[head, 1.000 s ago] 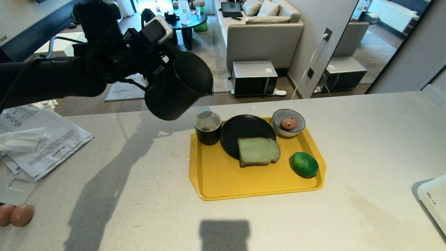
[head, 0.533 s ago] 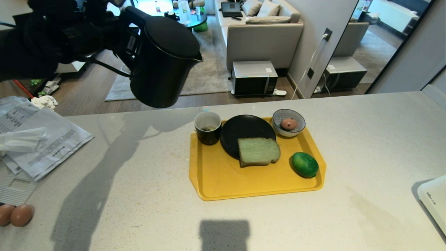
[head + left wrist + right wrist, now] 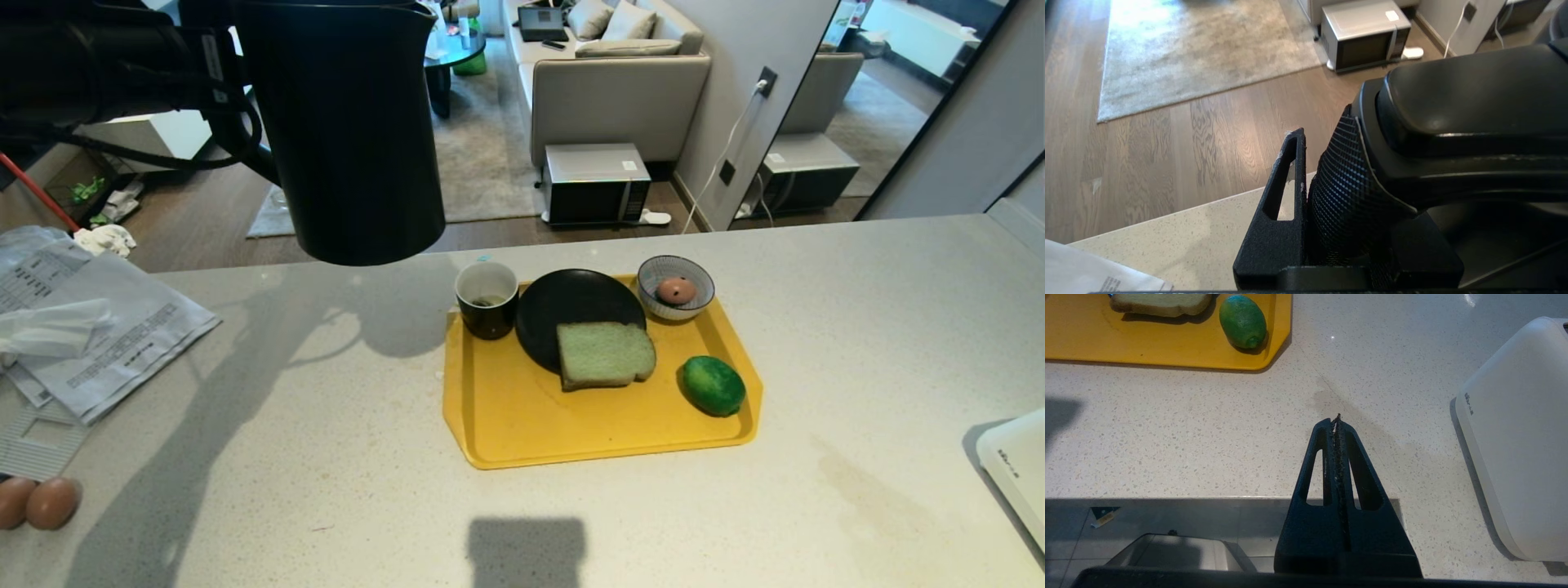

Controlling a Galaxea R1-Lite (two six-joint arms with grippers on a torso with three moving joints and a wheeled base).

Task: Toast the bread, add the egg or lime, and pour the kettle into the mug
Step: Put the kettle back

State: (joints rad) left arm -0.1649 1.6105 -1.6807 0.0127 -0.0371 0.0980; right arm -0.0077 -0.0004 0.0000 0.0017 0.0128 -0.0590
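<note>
The speckled counter (image 3: 343,457) carries a yellow tray (image 3: 522,425), papers (image 3: 90,335), two brown eggs (image 3: 37,502) and a white appliance (image 3: 1016,474).

Black kettle (image 3: 343,131), yellow tray (image 3: 506,408)

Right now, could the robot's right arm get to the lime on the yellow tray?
Probably yes. The right gripper is shut and empty over bare counter, and the lime lies uncovered at the tray's near right corner, with only open counter between them. The left gripper holds the kettle well clear.
</note>
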